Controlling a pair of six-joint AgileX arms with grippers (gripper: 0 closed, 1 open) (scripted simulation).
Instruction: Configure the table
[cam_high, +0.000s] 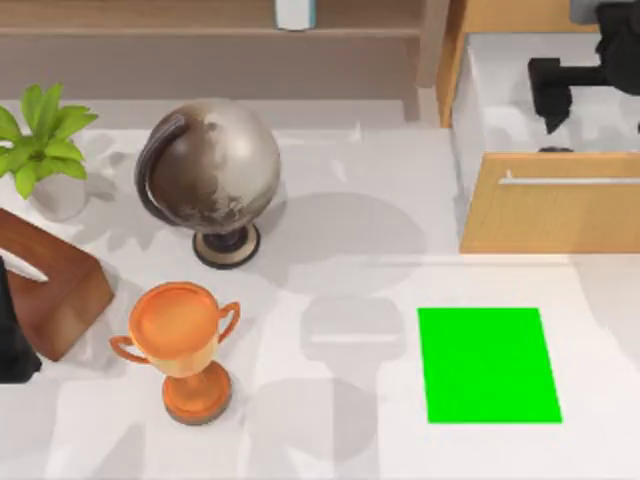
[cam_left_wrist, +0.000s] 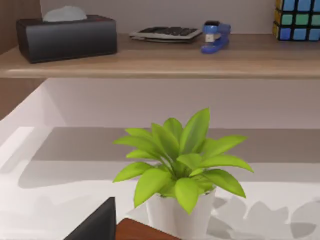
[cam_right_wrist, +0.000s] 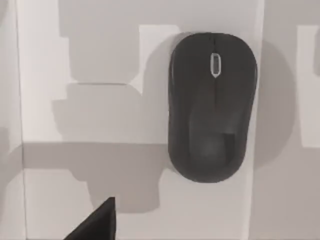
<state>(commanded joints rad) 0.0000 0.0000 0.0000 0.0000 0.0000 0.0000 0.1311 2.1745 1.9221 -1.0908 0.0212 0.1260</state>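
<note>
The white marbled table (cam_high: 330, 270) carries a bright green mat (cam_high: 488, 364) toward the right front. At the back right, a light wooden drawer (cam_high: 548, 208) stands pulled open with a white inside. My right gripper (cam_high: 553, 92) hovers over that drawer. Straight below it, in the right wrist view, a black computer mouse (cam_right_wrist: 212, 105) lies flat on the drawer's white floor. My left arm (cam_high: 12, 340) is parked at the table's left edge, and its wrist view faces the potted plant (cam_left_wrist: 182, 175).
An orange trophy (cam_high: 183, 345) stands left of centre, with a grey globe (cam_high: 212, 170) behind it. A potted plant (cam_high: 42, 140) and a brown wooden box (cam_high: 50, 285) are at the far left. A shelf (cam_left_wrist: 160, 62) behind holds a tissue box, calculator and stapler.
</note>
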